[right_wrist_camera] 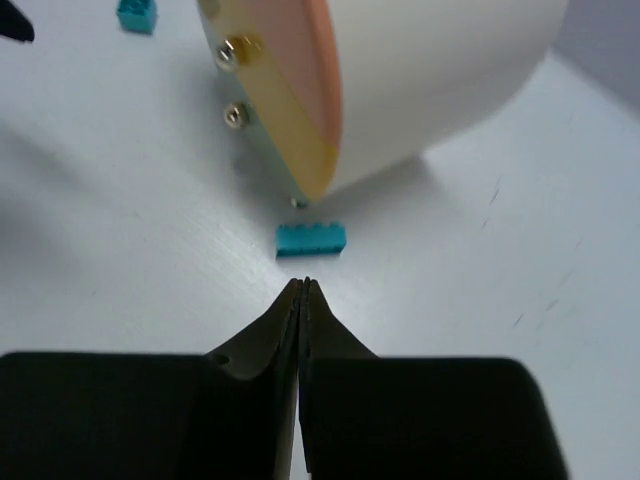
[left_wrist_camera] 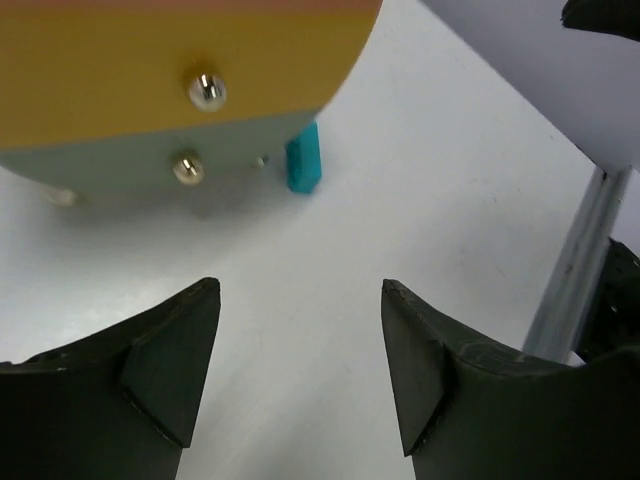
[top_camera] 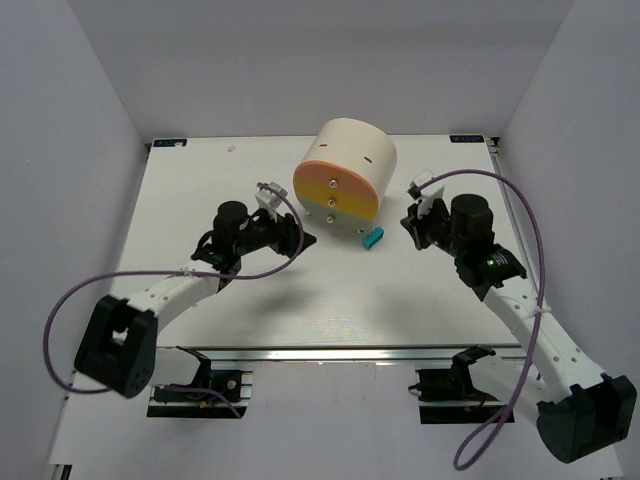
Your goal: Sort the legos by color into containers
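A teal brick (right_wrist_camera: 311,239) is seen lying just ahead of the right gripper (right_wrist_camera: 302,285), at the foot of the drum (right_wrist_camera: 450,90), its long axis crosswise to those fingers. They are pressed together with nothing held. The left gripper (left_wrist_camera: 300,292) is spread wide and empty, with the brick farther ahead of it.

The top external view looks steeply down from above and behind the arm bases. It takes in the whole desk (top_camera: 330,300) as far as its far edge, near which the cream drum (top_camera: 355,150) stands. The left wrist view sits low and close to the desk, facing past the left end effector (left_wrist_camera: 300,290) toward the drum's banded front. The right wrist view, just as low, faces that front from the opposite side over the right end effector (right_wrist_camera: 302,290). All three views share the drum's front and one teal brick (top_camera: 372,238) beside it.
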Controlling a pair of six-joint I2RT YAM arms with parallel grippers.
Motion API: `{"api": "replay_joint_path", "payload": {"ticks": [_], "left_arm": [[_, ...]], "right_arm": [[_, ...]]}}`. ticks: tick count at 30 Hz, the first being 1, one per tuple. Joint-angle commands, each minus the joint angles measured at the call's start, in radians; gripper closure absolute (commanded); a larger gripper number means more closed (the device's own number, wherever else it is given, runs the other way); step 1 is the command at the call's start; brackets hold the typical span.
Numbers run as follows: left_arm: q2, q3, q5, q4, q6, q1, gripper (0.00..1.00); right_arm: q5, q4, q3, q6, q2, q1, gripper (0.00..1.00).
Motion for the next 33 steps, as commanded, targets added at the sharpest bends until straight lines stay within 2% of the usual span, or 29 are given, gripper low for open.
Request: {"api": "replay_joint_path", "payload": {"ticks": [1, 5, 8, 11, 16, 21, 28, 33], "left_arm": [[0.143, 0.065, 0.120, 0.045, -0.133, 0.001, 0.25], [0.231, 0.062, -0.041, 0.118, -0.198, -0.019, 0.26], [0.301, 0.063, -0.130, 0.178, -0.248, -0.019, 0.29], [0.382, 0.088, -0.208, 0.215, -0.269, -0.019, 0.38], [0.487, 0.170, -0.257, 0.219, -0.282, -0.049, 0.45], [0.565, 0.226, -0.270, 0.264, -0.292, -0.069, 0.43], [0.647, 0.315, -0.310, 0.233, -0.280, -0.089, 0.37], [0.685, 0.347, -0.343, 0.216, -0.279, -0.098, 0.36]], "right_arm": [[-0.128, 0.128, -0.104, 0.201, -0.030, -0.126, 1.00], [-0.251, 0.133, -0.111, 0.232, -0.041, -0.238, 1.00], [-0.332, 0.126, -0.118, 0.246, -0.041, -0.271, 0.99], [-0.371, 0.104, -0.131, 0.232, -0.044, -0.291, 0.85], [-0.391, 0.096, -0.135, 0.218, -0.072, -0.303, 0.81], [-0.369, 0.104, -0.143, 0.211, -0.112, -0.300, 0.80], [-0.349, 0.113, -0.154, 0.192, -0.116, -0.302, 0.79], [-0.348, 0.110, -0.157, 0.189, -0.118, -0.300, 0.78]]}}
